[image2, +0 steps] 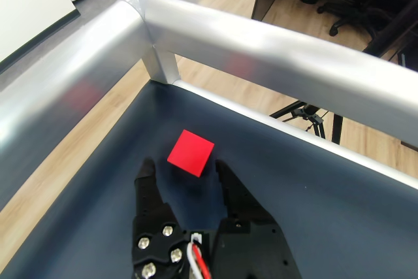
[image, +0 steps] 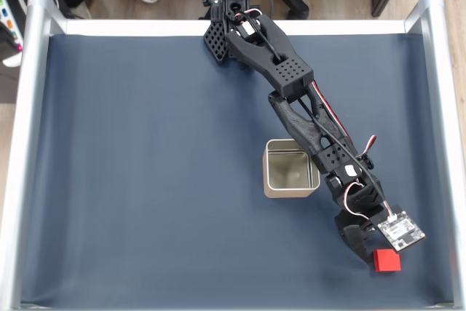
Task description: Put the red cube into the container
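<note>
Cube lies ungrasped on the worktop, just beyond the released gripper (jaws spread); grasp, carry and drop into the container remain.

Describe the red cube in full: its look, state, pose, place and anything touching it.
The red cube is small, plain and bright red with matte, unmarked faces and crisp edges. It rests flat on the dark blue mat near the tray's bottom right corner in the fixed view, close to the silvery rail. In the wrist view it sits turned corner-on, just beyond the open jaws of the gripper; nothing grips it. The container stands apart from it.
</note>
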Controlling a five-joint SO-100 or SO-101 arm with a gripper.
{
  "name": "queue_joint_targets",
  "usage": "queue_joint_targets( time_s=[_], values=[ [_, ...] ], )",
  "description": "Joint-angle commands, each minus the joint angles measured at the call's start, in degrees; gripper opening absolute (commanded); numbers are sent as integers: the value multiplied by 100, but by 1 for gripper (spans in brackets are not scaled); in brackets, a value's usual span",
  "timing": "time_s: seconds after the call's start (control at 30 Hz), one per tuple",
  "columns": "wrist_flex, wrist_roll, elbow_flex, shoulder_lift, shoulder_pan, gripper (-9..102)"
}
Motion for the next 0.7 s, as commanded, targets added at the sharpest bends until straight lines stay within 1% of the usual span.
queue_joint_targets(
  time_s=[0.0,0.13,0.43,0.67],
  values=[
    [-141,-18,-264,79,70,27],
    [-141,-79,-246,79,53,22],
    [-141,-79,-220,70,18,15],
    [-141,-97,-220,62,0,13]
  ],
)
